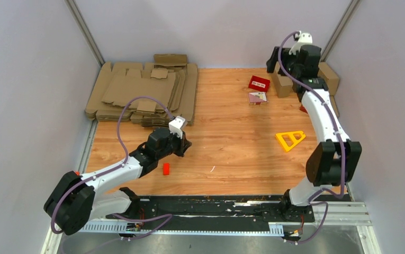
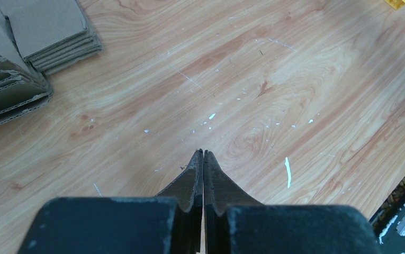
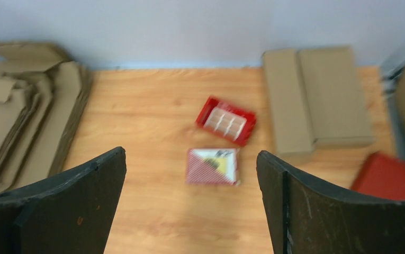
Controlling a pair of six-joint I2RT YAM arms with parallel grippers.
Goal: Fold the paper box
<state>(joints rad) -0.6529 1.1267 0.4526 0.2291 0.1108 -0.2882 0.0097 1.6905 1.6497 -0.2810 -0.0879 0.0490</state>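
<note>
Left gripper (image 2: pixel 204 153) is hovering over the wooden table (image 2: pixel 274 79), jaws pressed together, empty; flat paper box blanks (image 1: pixel 142 95) are lying stacked far left, untouched; right gripper (image 3: pixel 190 154) is hanging far right, jaws wide apart, empty, facing folded boxes (image 3: pixel 316 95), so probably between boxes, next blank unpicked

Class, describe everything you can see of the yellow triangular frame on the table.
The yellow triangular frame is a hollow outline, plastic by its look, with an inner bar splitting the opening. It lies flat on the wooden table, right of centre, one corner toward the near edge. Only the table touches it.
</note>
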